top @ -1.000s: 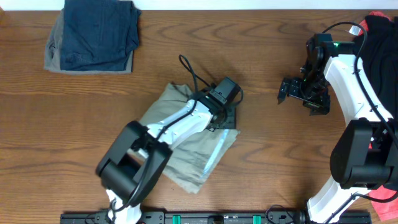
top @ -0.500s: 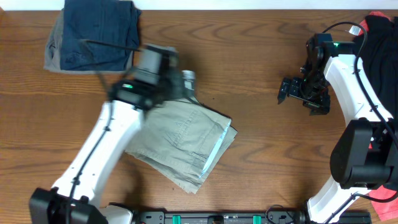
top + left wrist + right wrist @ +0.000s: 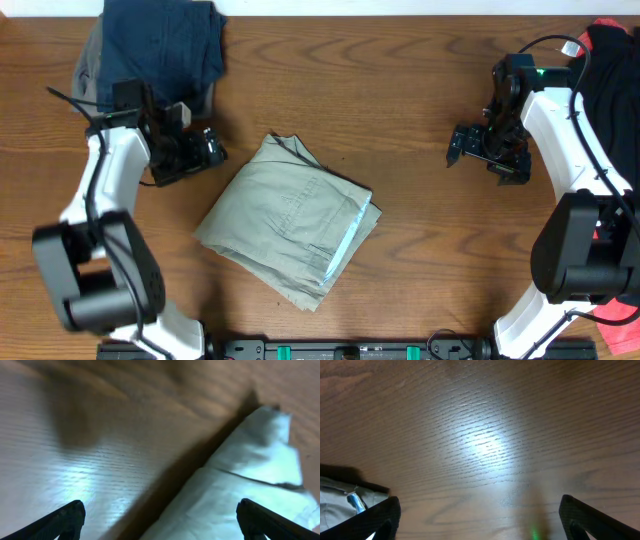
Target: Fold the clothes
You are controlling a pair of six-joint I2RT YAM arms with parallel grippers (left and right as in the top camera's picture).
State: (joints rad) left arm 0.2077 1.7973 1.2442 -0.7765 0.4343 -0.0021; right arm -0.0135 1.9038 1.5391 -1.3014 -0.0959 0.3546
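The khaki shorts (image 3: 288,225) lie near the middle of the wooden table (image 3: 400,80), doubled over into a compact, almost square packet set cornerwise to the table edge. Its slightly longer axis seems to run from the near-left corner up toward the far right, though the sides are close enough in length that I would not press it. One corner points toward the far edge, and a pale strip of inner lining (image 3: 350,238) shows along the right-hand side.

The left gripper (image 3: 208,150) hovers just beside the packet's left flank, jaws spread and empty. Its own camera shows the cloth edge close ahead, blurred. The right gripper (image 3: 455,148) hangs well apart to the right, likewise agape and holding nothing. Both clear of the cloth suggests the fold is about complete.

The folded navy and grey garments (image 3: 150,55) sit at the far-left corner, probably the finished pile. Black and red-orange garments (image 3: 605,45) wait at the far right.
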